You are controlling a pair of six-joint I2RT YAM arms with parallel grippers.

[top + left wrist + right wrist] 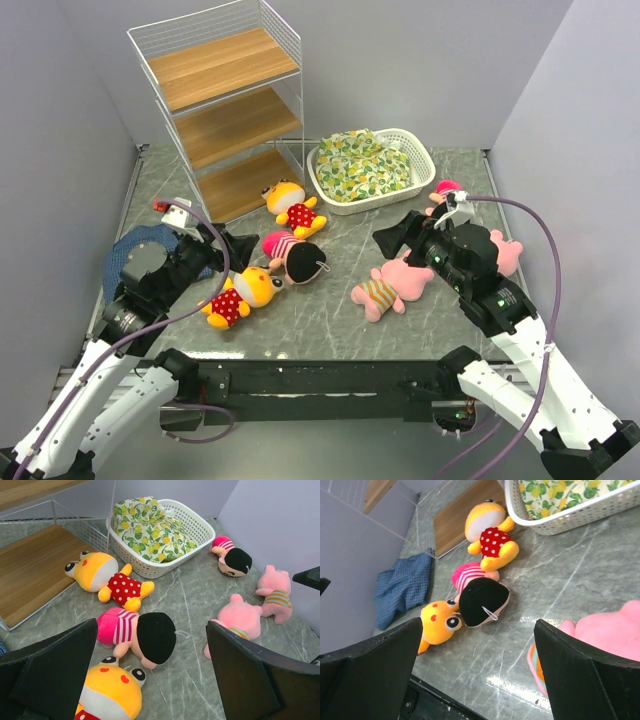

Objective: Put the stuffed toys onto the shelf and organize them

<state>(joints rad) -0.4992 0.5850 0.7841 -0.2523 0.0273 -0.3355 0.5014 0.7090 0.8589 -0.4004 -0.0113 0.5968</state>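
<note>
Nothing shelved yet: all six stuffed toys [296, 208] lie on the surface [330, 325] before the bare shelf [222, 100], left gripper [234, 246] and right gripper [390, 238] both spread wide, holding nothing.

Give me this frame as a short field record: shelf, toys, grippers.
shelf: no toys visible on it
on table: centre pig, right pig, centre doll, far-right doll, orange animal by shelf, orange animal by left arm
left gripper: open, empty
right gripper: open, empty
basket: holds lemon-print cloth
blue cloth: left table edge
</note>
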